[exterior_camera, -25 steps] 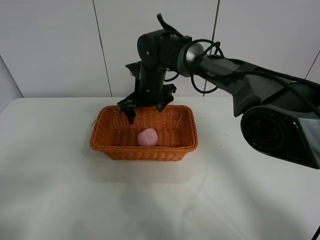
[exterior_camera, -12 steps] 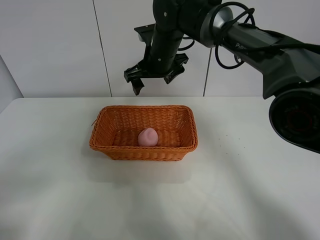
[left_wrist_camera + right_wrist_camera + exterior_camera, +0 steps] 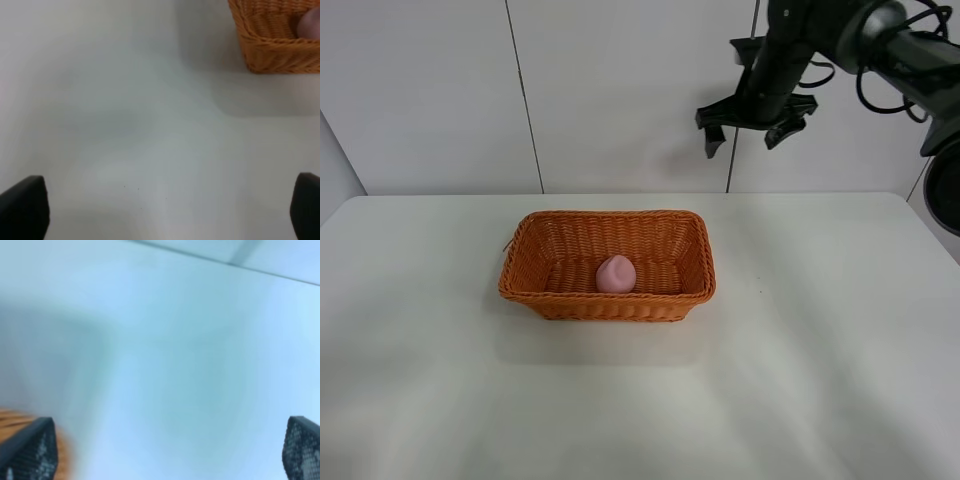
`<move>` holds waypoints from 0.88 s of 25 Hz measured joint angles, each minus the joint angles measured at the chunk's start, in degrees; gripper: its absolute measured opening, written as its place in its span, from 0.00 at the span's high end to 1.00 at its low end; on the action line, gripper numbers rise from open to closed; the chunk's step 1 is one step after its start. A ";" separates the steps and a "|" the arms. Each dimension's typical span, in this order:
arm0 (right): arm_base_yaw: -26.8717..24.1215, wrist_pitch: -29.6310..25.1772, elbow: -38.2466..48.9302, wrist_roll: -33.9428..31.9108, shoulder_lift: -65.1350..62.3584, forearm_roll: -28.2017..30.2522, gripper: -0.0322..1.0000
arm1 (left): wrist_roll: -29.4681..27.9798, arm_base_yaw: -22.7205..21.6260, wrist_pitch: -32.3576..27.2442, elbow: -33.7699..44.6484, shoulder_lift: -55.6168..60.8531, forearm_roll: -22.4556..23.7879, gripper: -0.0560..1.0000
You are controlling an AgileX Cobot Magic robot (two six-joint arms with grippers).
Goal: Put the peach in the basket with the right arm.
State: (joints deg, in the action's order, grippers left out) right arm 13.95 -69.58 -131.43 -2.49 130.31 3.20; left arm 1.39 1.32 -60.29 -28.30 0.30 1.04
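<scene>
The pale-pink peach (image 3: 616,273) lies on the floor of the orange-brown wicker basket (image 3: 692,240), near its front wall, in the exterior high view. High above the table at the back right, the right gripper (image 3: 748,128) hangs open and empty on the black right arm (image 3: 880,30), well away from the basket. Its wrist view is blurred, with both fingertips (image 3: 27,452) wide apart at the frame's corners and a sliver of basket (image 3: 12,420). The left gripper (image 3: 160,210) is open over bare table, with the basket corner (image 3: 272,40) and a bit of peach (image 3: 311,22) in its view.
The white table (image 3: 820,350) spreads around the basket. A white panelled wall (image 3: 430,90) stands behind the table.
The right arm has lifted from over the basket and swung up and to the right, its gripper staying open. The peach and basket have not moved.
</scene>
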 joint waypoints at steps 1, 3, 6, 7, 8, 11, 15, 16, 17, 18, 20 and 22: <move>-2.09 0.00 0.00 0.00 0.00 0.06 0.30 | 0.00 0.00 0.00 0.00 0.00 0.00 0.01; -5.63 0.00 0.00 0.00 0.00 0.11 0.30 | 0.00 0.00 0.00 0.00 0.00 0.00 0.01; -9.98 0.00 0.00 0.00 0.00 0.05 0.30 | 0.00 0.00 0.00 0.00 0.00 0.00 0.01; -11.14 0.00 0.00 0.00 0.00 -0.13 0.30 | 0.00 0.00 0.00 0.00 0.00 0.00 0.01; -12.08 0.00 0.00 0.00 0.00 -0.44 0.30 | 0.00 0.00 0.00 0.00 0.00 0.00 0.01; -13.38 0.00 0.19 0.00 -0.05 -1.01 0.30 | 0.00 0.00 0.00 0.00 0.00 0.00 0.01; -13.52 0.00 2.50 0.55 -1.13 -1.72 0.30 | 0.00 0.00 0.00 0.00 0.00 0.00 0.01; -13.39 0.00 3.45 0.68 -1.72 -1.85 0.30 | 0.00 0.00 0.00 0.00 0.00 0.00 0.01; -13.32 0.00 4.42 0.75 -2.57 -1.90 0.30 | 0.00 0.00 0.00 0.00 0.00 0.00 0.01; -13.18 0.00 5.81 0.80 -3.60 -2.07 0.30 | 0.00 0.00 0.00 0.00 0.00 0.00 0.01; -13.06 0.00 9.26 0.92 -6.16 -2.33 0.30 | 0.00 0.00 0.00 0.00 0.00 0.00 0.01; -12.94 0.05 13.46 0.92 -9.86 -2.40 0.30 | 0.00 0.00 0.00 0.00 0.00 0.00 0.01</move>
State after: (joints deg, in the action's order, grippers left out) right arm 1.01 -69.52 -117.98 -1.57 120.46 0.80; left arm 1.39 1.32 -60.29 -28.30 0.30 1.04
